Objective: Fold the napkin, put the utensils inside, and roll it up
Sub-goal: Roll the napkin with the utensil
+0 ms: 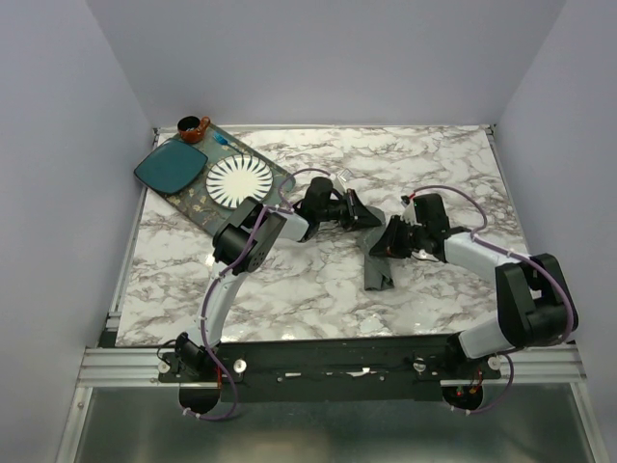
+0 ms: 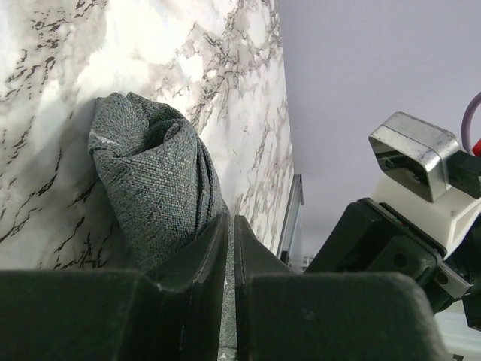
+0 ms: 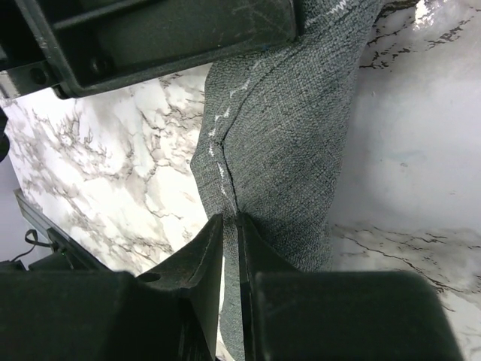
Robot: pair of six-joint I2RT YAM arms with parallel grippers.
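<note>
- As seen from above: napkin (image 1: 378,272) bunched into a dark strip at the middle of the marble table (image 1: 289,280), long axis running far to near. Left gripper (image 1: 363,214) at the far end, right gripper (image 1: 390,238) just beside it, reaching in from the right; both about equally near the cloth. White ribbed plate (image 1: 238,180) and teal plate (image 1: 169,166) side by side at far left; utensils not made out.
- From the left wrist: jaws drawn to a narrow slit, pinching a thin edge of the napkin (image 2: 150,180); bulk of the cloth twisted into a cone, ahead and to the left of the fingertips.
- From the right wrist: jaws narrowed onto a stitched fold of the napkin (image 3: 293,128), strip running straight ahead. Judged next need: ends drawn apart along that axis, cloth spread flat before folding.
</note>
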